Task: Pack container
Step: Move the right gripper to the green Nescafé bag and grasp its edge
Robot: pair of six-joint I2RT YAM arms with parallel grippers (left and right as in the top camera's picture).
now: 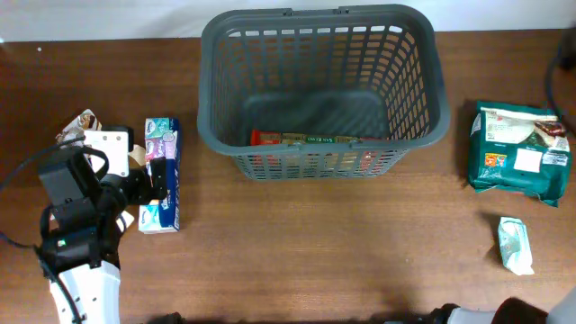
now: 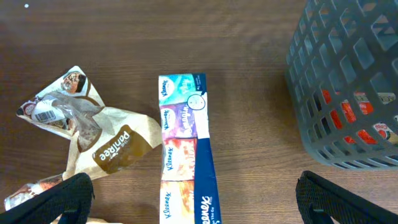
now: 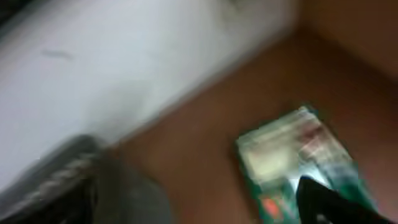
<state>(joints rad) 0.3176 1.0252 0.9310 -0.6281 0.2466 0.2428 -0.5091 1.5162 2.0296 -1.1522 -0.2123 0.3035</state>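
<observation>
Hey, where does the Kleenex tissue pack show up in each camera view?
Overhead: Kleenex tissue pack at the far left of the picture.
Left wrist: centre, running off the bottom edge.
Right wrist: not in it.
Shared landmark: the grey basket, right of the pack in overhead and left wrist.

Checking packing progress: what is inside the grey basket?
Inside the basket, one long red-and-green packet lies on the base along the near wall. The lattice partly screens it; its underside is hidden.

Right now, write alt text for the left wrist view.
A Kleenex tissue pack lies on the wooden table, between the open fingers of the left gripper. A crumpled brown snack packet lies at picture left, and a corner of the grey basket stands at right.
</observation>
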